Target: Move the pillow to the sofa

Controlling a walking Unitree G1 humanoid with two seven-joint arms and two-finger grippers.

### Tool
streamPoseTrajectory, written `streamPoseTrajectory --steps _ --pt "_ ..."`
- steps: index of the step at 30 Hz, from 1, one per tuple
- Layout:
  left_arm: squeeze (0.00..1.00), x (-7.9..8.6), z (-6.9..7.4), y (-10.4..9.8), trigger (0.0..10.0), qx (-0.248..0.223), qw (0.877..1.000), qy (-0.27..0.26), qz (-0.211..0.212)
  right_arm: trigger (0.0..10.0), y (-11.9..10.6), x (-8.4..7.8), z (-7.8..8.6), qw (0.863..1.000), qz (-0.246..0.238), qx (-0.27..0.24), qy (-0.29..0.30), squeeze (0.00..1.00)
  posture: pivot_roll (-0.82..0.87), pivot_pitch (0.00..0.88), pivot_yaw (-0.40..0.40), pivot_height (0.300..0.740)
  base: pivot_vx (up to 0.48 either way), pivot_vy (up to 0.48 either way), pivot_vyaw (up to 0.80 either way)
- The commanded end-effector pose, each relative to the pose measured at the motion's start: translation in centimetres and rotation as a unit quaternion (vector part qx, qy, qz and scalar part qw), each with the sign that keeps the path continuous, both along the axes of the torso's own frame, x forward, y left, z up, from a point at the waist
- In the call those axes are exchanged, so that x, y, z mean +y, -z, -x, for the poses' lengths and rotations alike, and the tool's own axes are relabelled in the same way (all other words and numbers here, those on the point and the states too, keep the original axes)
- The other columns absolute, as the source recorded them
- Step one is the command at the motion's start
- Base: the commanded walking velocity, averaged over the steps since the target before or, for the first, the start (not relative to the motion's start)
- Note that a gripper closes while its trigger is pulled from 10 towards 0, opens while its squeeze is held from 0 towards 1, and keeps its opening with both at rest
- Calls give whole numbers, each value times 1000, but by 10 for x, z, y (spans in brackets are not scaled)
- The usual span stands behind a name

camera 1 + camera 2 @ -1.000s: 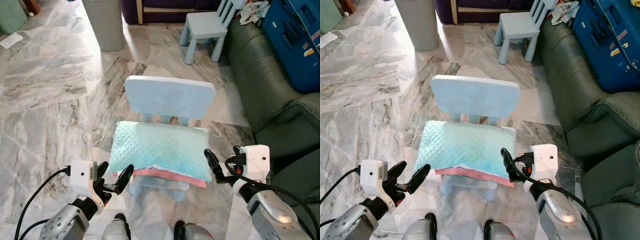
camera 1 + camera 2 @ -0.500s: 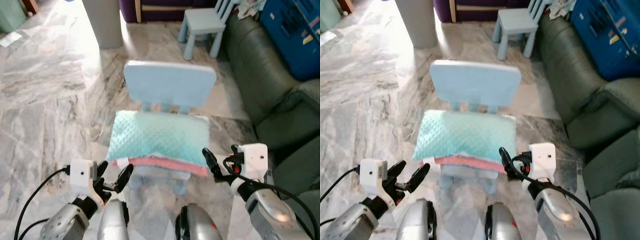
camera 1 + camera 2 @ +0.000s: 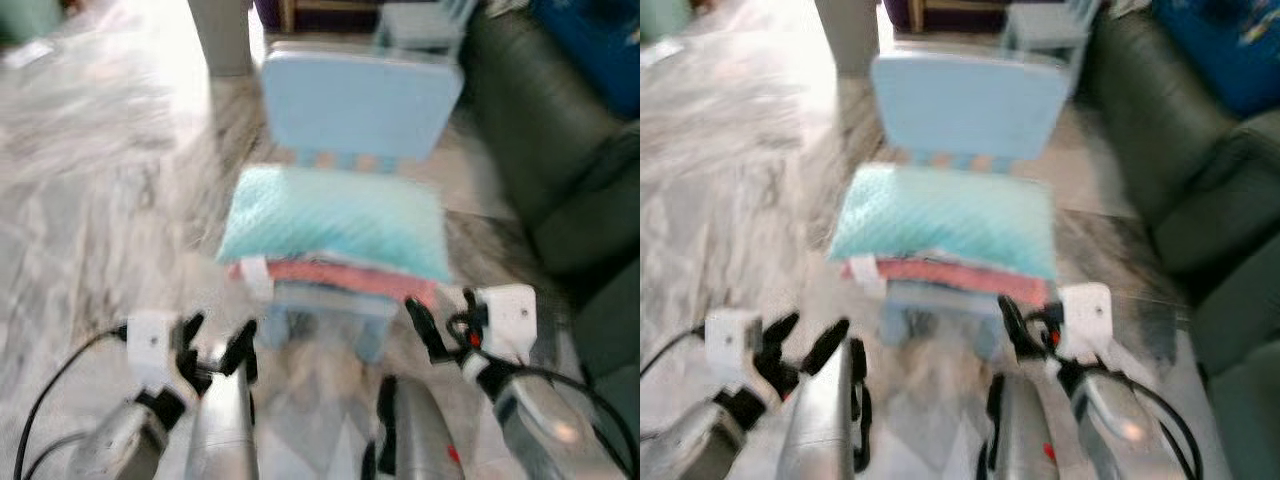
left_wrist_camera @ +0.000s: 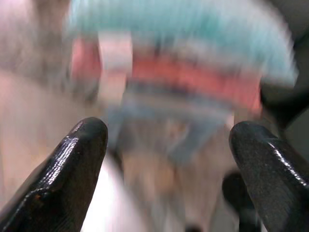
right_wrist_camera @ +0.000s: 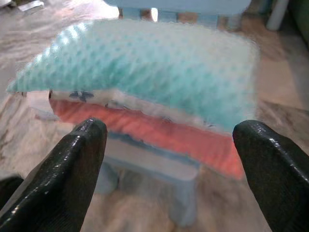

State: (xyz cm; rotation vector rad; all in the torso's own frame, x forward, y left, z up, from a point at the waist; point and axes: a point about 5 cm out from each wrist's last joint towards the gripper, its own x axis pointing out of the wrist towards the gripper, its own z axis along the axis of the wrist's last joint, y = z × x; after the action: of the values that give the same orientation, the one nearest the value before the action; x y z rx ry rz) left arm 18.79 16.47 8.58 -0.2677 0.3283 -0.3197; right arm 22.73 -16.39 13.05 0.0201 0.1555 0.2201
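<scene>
The pillow is teal and dimpled. It lies on a pink cushion on the seat of a small light-blue chair, straight ahead. My left gripper hangs open just below and left of the seat's front corner. My right gripper is open too, just below the pink cushion's right corner. In the right wrist view the pillow sits between the wide-spread fingers, a short way off. The left wrist view is blurred, with the pink cushion ahead. The dark green sofa runs along the right.
Grey marble floor lies to the left. A grey bin and a second small blue chair stand behind the first chair. A blue object rests on the sofa's far end. My own legs show low in the picture.
The camera has moved forward and the picture has blurred; the chair and pillow look larger and nearer. Both grippers stay open at either side of the seat front.
</scene>
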Motion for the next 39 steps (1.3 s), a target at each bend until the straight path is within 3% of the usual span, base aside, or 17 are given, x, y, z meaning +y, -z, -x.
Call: streamPoseTrajectory --steps 1,12,15,19,26,29,33,39 --pt "0 8 -6 -7 10000 -18 999 -16 -29 10000 6 1 4 1000 -4 12 -1 0 48 282 -5 500 0 0 0" --pt "0 19 -14 -6 10000 -30 994 -60 -85 10000 6 1 -1 1000 -2 7 -2 0 51 273 -2 440 0 0 0" --pt "0 29 -24 -10 10000 -52 988 -94 -113 10000 3 1 -11 1000 4 -9 -3 0 52 257 -2 415 0 0 0" --pt "0 30 -32 -15 10000 -68 987 -102 -108 10000 -3 0 -21 1000 8 -25 -6 0 52 242 -2 395 0 0 0" --pt "0 37 -61 -29 10000 -114 982 -114 -101 10000 -26 2 -48 995 51 -82 -24 0 51 204 -2 370 0 0 0" --pt "0 48 -85 -45 10000 -151 974 -138 -102 10000 -46 -3 -68 990 64 -124 -18 0 47 189 -1 370 0 0 0" --pt "0 52 -95 -57 10000 -180 967 -145 -108 10000 -57 -7 -77 987 68 -144 -11 0 45 183 0 370 0 0 0" --pt "0 59 -111 -100 10000 -254 945 -179 -98 10000 -91 -22 -94 977 67 -200 19 0 43 170 10 370 0 0 0"
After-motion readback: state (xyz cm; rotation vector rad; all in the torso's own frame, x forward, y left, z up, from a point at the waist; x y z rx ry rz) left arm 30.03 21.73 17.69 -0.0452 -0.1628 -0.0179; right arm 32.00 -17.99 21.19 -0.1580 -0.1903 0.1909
